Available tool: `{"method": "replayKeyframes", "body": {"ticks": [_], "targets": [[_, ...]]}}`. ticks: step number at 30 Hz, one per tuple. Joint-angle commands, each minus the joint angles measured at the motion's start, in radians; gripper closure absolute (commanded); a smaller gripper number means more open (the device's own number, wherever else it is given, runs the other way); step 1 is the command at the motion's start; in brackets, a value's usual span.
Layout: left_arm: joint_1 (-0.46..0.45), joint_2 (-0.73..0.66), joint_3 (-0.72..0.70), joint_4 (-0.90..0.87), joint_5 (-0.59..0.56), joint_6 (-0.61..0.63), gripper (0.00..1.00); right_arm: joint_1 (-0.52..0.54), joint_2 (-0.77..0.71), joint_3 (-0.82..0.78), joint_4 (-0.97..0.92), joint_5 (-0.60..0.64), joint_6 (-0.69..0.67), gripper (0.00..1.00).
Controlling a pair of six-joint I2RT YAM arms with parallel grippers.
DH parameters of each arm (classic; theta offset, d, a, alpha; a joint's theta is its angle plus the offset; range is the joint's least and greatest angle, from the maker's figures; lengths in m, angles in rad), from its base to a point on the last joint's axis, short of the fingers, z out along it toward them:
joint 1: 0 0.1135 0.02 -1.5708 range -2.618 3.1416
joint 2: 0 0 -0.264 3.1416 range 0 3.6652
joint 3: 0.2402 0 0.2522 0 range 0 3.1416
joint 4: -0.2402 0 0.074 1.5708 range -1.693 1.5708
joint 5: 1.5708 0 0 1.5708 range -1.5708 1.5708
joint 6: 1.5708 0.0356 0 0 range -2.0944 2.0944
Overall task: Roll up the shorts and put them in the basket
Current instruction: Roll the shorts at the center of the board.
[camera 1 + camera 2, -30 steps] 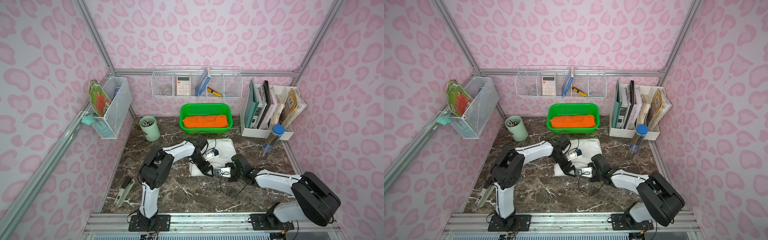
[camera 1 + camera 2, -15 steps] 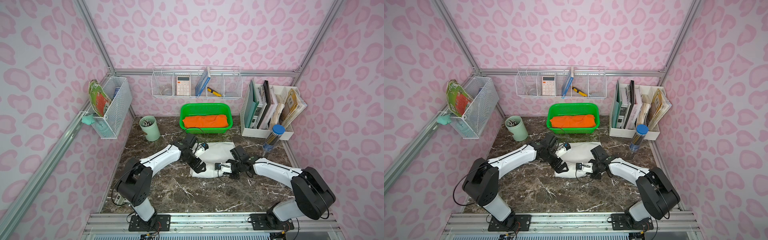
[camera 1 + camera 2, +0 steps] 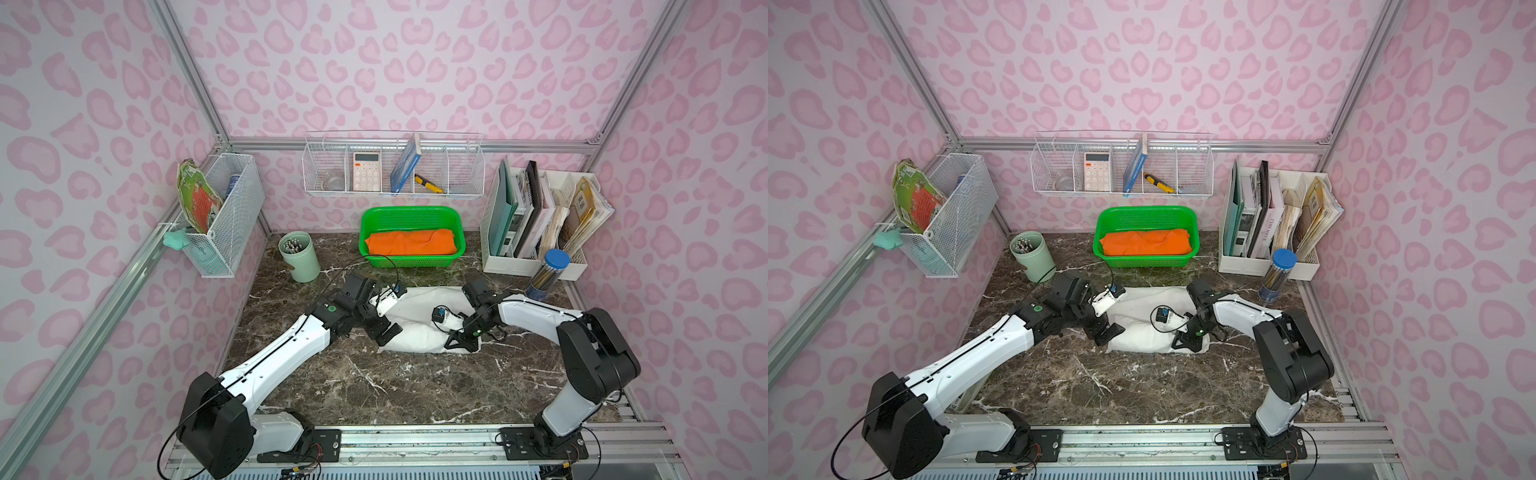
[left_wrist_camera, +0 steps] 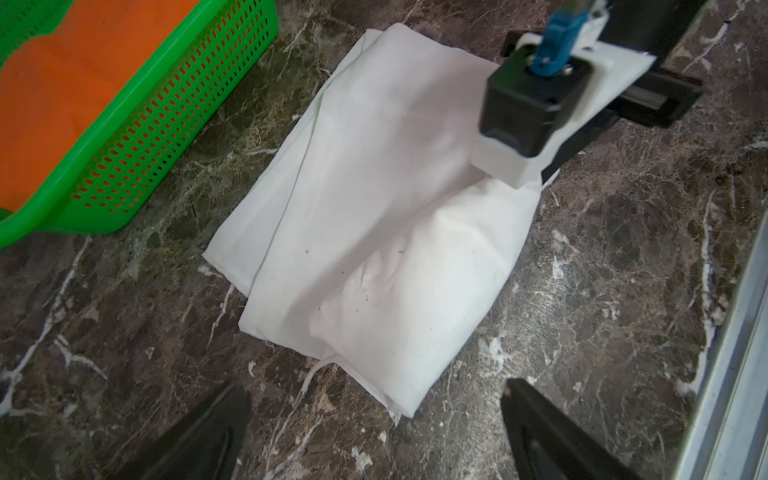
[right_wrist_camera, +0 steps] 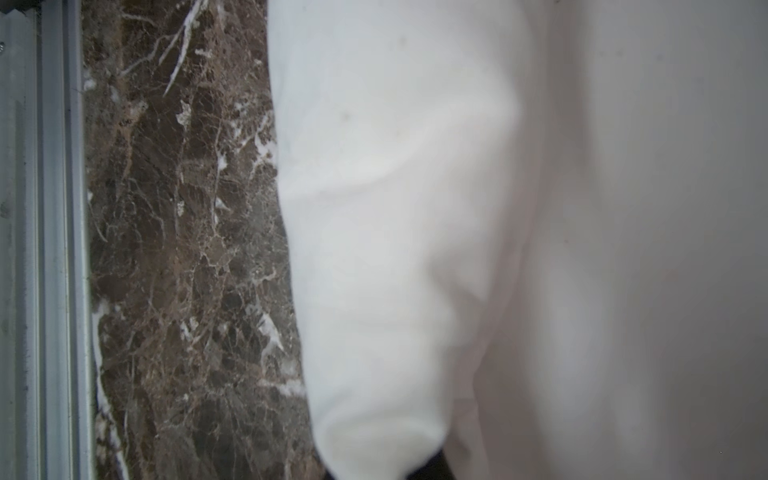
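The shorts [image 4: 374, 232] lie partly rolled on the marble table [image 4: 623, 249], drawstring [image 4: 316, 372] trailing from the roll's end. The left gripper [image 4: 374, 390] gapes wide just short of it; the right gripper [image 4: 548, 166] seems to pinch the far end

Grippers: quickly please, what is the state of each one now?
Left gripper: open, holding nothing, at one end of the shorts.
Right gripper: shut on the shorts.

Shorts [image 3: 415, 336] on table [image 3: 374, 386], before basket [image 3: 409, 259]; cup [image 3: 300, 257] left of basket.
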Motion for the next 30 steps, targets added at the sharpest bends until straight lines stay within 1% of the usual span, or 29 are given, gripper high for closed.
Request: {"method": "replayKeyframes", "body": {"ticks": [1, 4, 7, 12, 16, 19, 24, 26, 28, 30], "targets": [[-0.053, -0.01, -0.035, 0.083, -0.097, 0.089, 0.01, -0.015, 0.069, 0.044, -0.077, -0.034, 0.061, 1.0], [-0.135, 0.006, -0.08, 0.138, -0.148, 0.112, 0.01, -0.021, 0.134, 0.085, -0.11, -0.042, 0.079, 1.0], [-0.219, 0.06, -0.112, 0.178, -0.214, 0.158, 0.01, -0.023, 0.175, 0.106, -0.122, -0.024, 0.098, 1.0], [-0.301, 0.171, -0.126, 0.25, -0.281, 0.191, 0.01, -0.028, 0.192, 0.122, -0.121, -0.03, 0.11, 1.0], [-0.324, 0.261, -0.125, 0.307, -0.328, 0.233, 0.01, -0.043, 0.194, 0.132, -0.117, -0.036, 0.121, 1.0], [-0.324, 0.318, -0.125, 0.356, -0.363, 0.256, 0.01, -0.047, 0.191, 0.133, -0.111, -0.044, 0.118, 1.0], [-0.321, 0.399, -0.112, 0.399, -0.372, 0.27, 0.01, -0.054, 0.188, 0.127, -0.101, -0.049, 0.115, 1.0], [-0.318, 0.426, -0.109, 0.409, -0.366, 0.261, 0.05, -0.055, 0.183, 0.123, -0.099, -0.05, 0.112, 1.0], [-0.311, 0.444, -0.101, 0.399, -0.349, 0.243, 0.11, -0.055, 0.172, 0.115, -0.089, -0.051, 0.106, 1.0], [-0.303, 0.461, -0.094, 0.387, -0.332, 0.228, 0.22, -0.055, 0.157, 0.104, -0.079, -0.054, 0.1, 1.0]]}}
